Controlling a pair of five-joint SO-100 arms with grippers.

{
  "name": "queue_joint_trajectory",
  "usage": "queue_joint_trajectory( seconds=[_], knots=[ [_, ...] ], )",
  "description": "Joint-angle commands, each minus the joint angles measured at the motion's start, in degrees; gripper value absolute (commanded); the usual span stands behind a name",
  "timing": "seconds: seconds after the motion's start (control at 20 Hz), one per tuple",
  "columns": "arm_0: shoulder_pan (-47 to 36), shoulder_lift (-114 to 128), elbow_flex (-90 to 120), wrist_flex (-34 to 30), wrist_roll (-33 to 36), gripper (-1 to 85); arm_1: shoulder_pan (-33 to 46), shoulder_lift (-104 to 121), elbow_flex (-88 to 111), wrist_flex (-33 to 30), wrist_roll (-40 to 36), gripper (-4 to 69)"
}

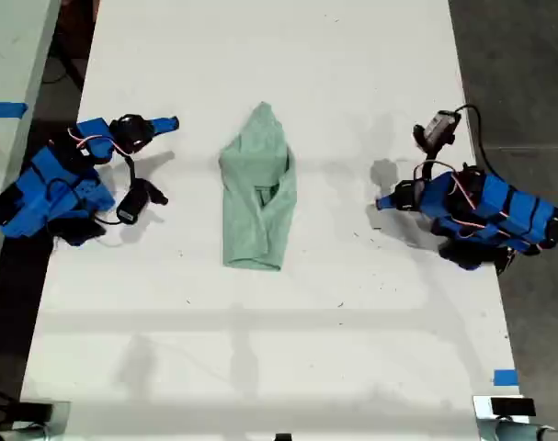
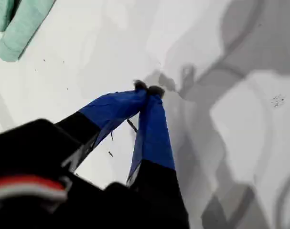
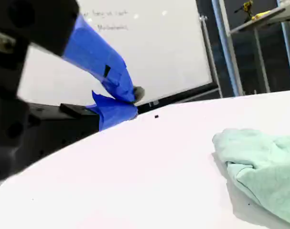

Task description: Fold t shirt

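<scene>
The t shirt (image 1: 257,188) is a pale mint-green bundle lying lengthwise in the middle of the white table (image 1: 352,322), partly folded with wrinkles. A rolled corner of the t shirt (image 2: 18,26) shows in the first wrist view, and its near edge (image 3: 262,162) shows in the second wrist view. My first gripper (image 1: 382,203) (image 2: 147,88) rests at the exterior view's right. It points toward the shirt and is shut on nothing, a short gap away. At the exterior view's left, my second gripper (image 1: 168,123) (image 3: 134,99) is shut and empty, apart from the shirt.
Both blue arms sit near the table's side edges in the exterior view. A blue tape mark (image 1: 505,377) is near the table's lower right corner in that view. A whiteboard (image 3: 149,47) and a metal rack leg (image 3: 226,43) stand beyond the table edge.
</scene>
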Motion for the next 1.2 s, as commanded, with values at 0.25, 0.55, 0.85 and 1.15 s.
queue_joint_trajectory(
  seconds=[0.25,0.55,0.85,1.15],
  knots=[
    [-0.7,0.4,1.7,0.3,-1.7,-0.3,-0.7,0.4,2.9,-0.3,1.9,0.5],
    [-0.9,0.5,0.9,2.0,-3.5,-0.3,-2.4,0.4,-0.4,0.7,17.4,0.1],
    [4.3,-4.2,-11.5,8.7,-15.1,-0.2,-9.1,-9.1,-16.4,4.8,24.5,-0.2],
    [24.1,-50.9,-43.9,10.5,-32.5,-0.2,-23.3,-43.7,-38.3,-12.5,30.8,-0.5]
  ],
)
